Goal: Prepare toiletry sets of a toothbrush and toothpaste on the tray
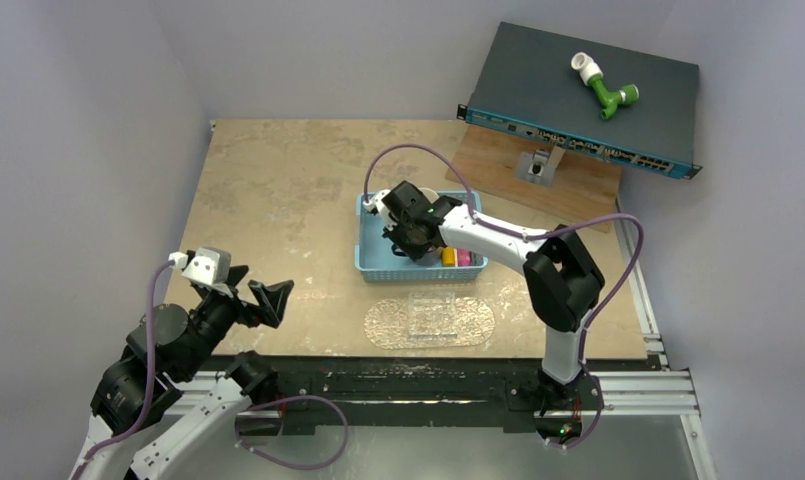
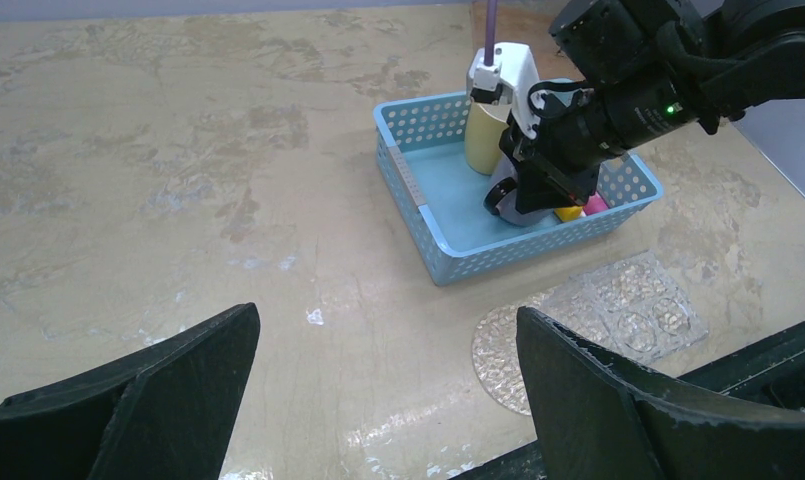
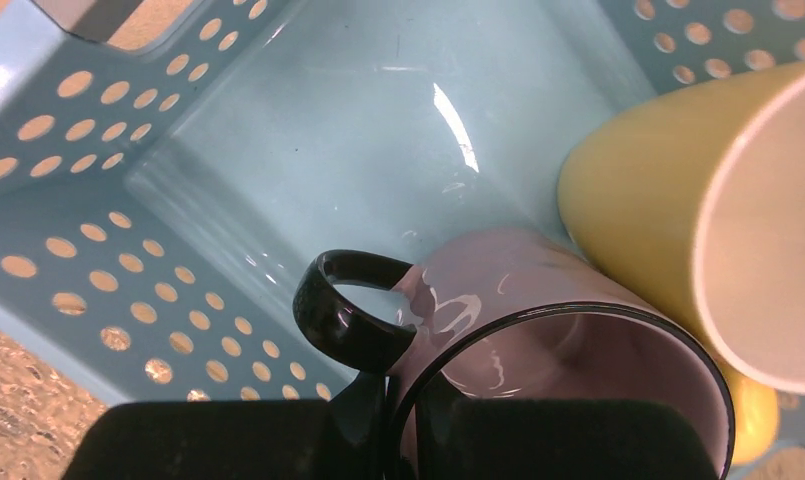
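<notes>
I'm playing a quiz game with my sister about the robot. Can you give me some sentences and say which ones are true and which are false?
1. The right gripper pinches the rim of a mug inside the blue basket. True.
2. The tray lies inside the basket. False: it lies on the table, outside the basket on the arms' side.
3. The left gripper is open and holds nothing. True.
4. The yellow cup stands on the tray. False: it is in the basket, right beside the mug.
</notes>
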Robot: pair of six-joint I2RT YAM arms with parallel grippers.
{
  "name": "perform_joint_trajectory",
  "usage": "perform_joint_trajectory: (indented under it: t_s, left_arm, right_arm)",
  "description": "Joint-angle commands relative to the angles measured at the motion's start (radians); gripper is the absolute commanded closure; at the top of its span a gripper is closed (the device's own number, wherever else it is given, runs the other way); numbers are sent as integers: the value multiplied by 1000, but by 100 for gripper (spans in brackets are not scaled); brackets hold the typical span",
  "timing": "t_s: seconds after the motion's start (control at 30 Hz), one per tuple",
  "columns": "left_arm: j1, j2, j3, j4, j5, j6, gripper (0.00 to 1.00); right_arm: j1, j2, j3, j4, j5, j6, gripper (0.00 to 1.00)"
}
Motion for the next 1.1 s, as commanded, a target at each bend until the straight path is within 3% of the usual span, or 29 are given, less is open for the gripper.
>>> perform_joint_trajectory:
  t_s: [0.0,0.47,1.07]
  left_arm:
    - [6,11,-2,28,2,7,0]
    - [6,-1,1,19,-38,-3,0]
    - [6,-44,14,-46,-297,-80,0]
  right_arm:
    - [12,-130,93,-9,79,50,100]
    - [177,-225,218,-111,203,191,100]
    - [354,-162,317,-226,160,472,100]
